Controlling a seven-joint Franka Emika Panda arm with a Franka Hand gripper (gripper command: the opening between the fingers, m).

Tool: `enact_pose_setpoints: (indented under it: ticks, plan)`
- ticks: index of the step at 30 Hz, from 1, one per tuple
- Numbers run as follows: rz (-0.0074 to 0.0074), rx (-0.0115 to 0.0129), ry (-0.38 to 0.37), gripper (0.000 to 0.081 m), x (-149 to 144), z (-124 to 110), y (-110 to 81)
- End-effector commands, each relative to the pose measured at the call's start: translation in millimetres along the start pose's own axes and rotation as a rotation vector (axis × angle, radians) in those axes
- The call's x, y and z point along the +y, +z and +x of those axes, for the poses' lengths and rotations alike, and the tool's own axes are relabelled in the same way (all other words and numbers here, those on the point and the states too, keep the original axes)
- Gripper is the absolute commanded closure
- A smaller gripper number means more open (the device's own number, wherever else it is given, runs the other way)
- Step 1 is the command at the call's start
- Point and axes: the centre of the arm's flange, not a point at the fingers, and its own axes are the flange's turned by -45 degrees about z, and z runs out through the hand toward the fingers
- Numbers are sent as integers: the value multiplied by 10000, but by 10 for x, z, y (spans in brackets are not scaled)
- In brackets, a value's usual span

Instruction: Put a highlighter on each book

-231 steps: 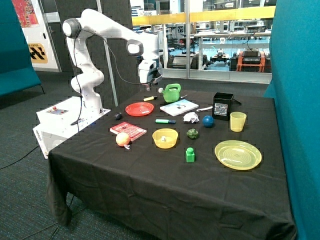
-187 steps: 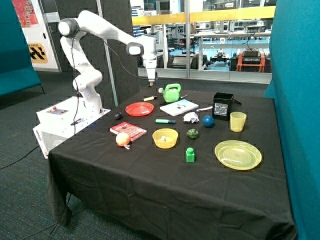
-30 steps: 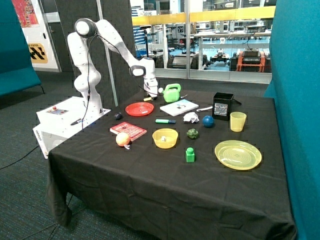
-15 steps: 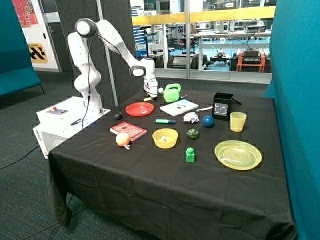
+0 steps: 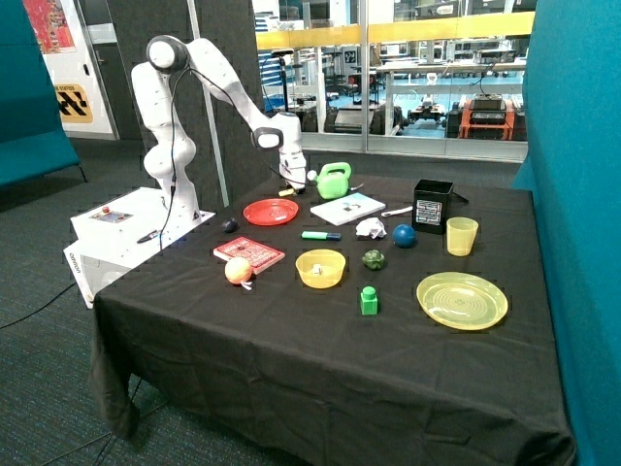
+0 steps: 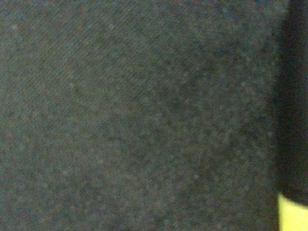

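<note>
Your hand [image 5: 293, 183] was low at the far edge of the counter [image 5: 320, 349], right at the yellow highlighter [image 5: 288, 191] by the green watering can [image 5: 334, 181]. You could not tell if it was open or closed. In the wrist view, only the dark cloth and a bit of yellow [image 6: 292, 213] showed. The green highlighter [image 5: 320, 235] lay on the cloth between the white book [image 5: 346, 208] and the yellow bowl [image 5: 320, 268]. The red book [image 5: 249, 253] had no highlighter on it, only an orange ball [image 5: 238, 270] at its corner.
</note>
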Motion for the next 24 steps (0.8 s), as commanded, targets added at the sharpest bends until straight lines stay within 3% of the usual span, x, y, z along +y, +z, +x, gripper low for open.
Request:
enact_pose_setpoints:
  ticks: [1, 19, 24]
  plan:
    - [4, -12, 16, 808, 37, 5, 2]
    - [4, -12, -88, 808, 0, -65, 1]
    - [4, -12, -264, 808, -21, -19, -143]
